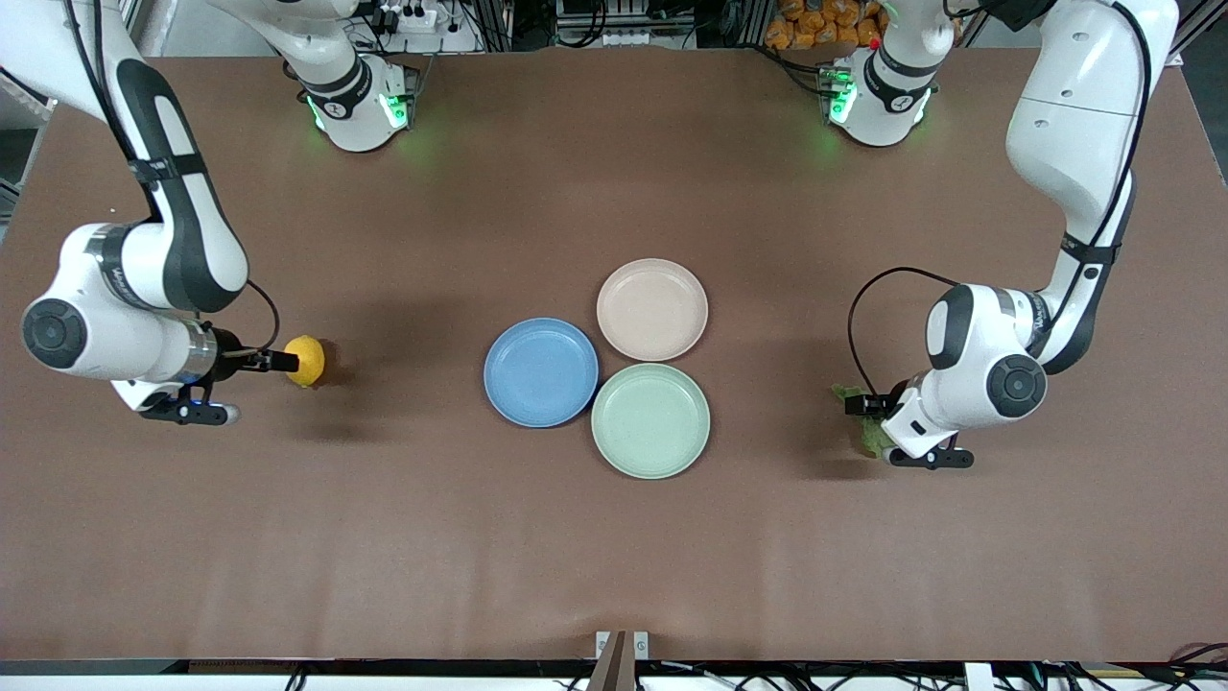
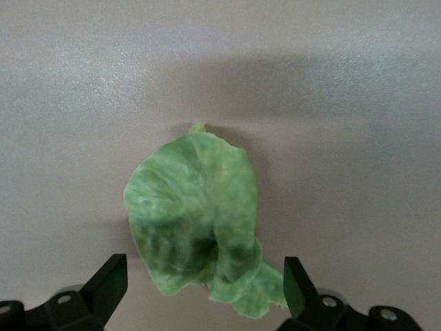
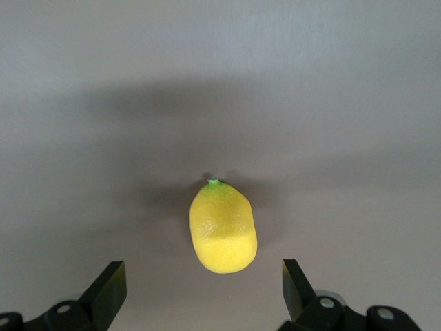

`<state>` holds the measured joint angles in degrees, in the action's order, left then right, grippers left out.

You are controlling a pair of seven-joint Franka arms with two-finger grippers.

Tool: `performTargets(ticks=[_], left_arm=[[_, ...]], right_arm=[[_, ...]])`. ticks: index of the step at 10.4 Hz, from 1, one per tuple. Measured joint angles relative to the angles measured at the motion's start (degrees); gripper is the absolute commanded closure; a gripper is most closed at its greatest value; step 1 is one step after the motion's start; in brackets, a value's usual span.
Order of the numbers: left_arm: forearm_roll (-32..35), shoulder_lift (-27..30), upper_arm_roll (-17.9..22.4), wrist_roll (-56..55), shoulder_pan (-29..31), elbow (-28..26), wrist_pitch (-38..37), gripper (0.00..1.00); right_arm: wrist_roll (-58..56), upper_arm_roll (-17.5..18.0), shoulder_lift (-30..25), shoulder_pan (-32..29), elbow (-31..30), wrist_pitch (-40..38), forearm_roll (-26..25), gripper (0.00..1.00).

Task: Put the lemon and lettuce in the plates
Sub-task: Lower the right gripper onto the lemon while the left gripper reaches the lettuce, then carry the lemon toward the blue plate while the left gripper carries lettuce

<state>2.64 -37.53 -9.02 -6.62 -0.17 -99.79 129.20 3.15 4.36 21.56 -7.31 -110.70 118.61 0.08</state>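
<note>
The yellow lemon point(image 1: 306, 360) lies on the table toward the right arm's end. My right gripper point(image 1: 281, 362) is well above the table near it and open; in the right wrist view the lemon point(image 3: 222, 227) sits just ahead of the open gripper point(image 3: 201, 274), not between its fingers. The green lettuce point(image 1: 871, 430) lies toward the left arm's end, partly hidden by the left hand. My left gripper point(image 1: 861, 405) is open, and the leaf's point(image 2: 196, 214) near edge lies between the fingertips of the gripper point(image 2: 204, 277). The blue plate point(image 1: 540, 371) and beige-pink plate point(image 1: 652, 309) are empty at mid-table.
A pale mint-green plate point(image 1: 650, 419) touches the other two plates and is the one nearest the front camera. The brown table point(image 1: 614, 537) stretches bare between the plates and each arm's end.
</note>
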Motion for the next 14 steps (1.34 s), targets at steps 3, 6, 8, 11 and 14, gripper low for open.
performTargets(ticks=[3,6,8,11,14], left_arm=[[1.11,-0.57,-0.01,0.0,-0.07,0.08,0.0,0.97],[1.13,-1.14,0.0,0.0,-0.07,0.12,0.31,1.0],[1.14,-1.17,0.0,0.0,-0.07,0.55,0.45,1.0],[1.14,-0.01,0.0,0.0,0.0,2.76,0.63,1.0],[1.14,4.5,-0.29,-0.28,-0.6,3.28,-0.86,1.0]], right_arm=[[-0.08,0.19,2.96,0.33,-1.43,1.84,0.05,0.0],[-3.74,0.05,5.92,0.31,-1.49,4.27,-0.11,0.0],[-5.75,-0.17,6.54,0.23,-1.57,5.0,-0.11,0.0],[-6.13,-0.15,7.06,0.25,-3.42,7.36,-0.12,0.0],[-6.32,-0.15,7.18,0.25,-4.2,8.32,-0.13,1.0]])
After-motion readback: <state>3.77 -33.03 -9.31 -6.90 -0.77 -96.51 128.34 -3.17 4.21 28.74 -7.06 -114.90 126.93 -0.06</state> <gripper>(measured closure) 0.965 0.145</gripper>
